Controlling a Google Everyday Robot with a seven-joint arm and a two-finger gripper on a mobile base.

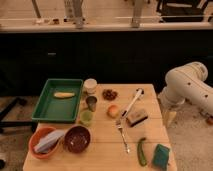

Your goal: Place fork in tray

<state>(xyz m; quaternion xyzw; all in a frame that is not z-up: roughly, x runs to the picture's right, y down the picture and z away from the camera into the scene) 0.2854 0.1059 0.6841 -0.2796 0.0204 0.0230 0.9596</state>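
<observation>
The fork point(122, 134) is a slender silver one lying flat on the wooden table point(100, 159), front of centre, tines toward the back. The green tray point(45, 116) sits at the table's back left with a yellow banana-like item point(64, 94) inside. My white arm point(189, 86) bends in at the right of the table, well right of the fork. The gripper itself shows faintly in the camera view; it hangs open below the arm's wrist.
A long white-handled utensil point(132, 102) lies just behind the fork, with a brown block point(137, 118) and an orange fruit point(113, 110) beside it. A cucumber point(142, 151) and green sponge point(161, 155) lie front right. An orange bowl point(39, 148), dark bowl point(77, 139) and three cups point(90, 103) stand by the tray.
</observation>
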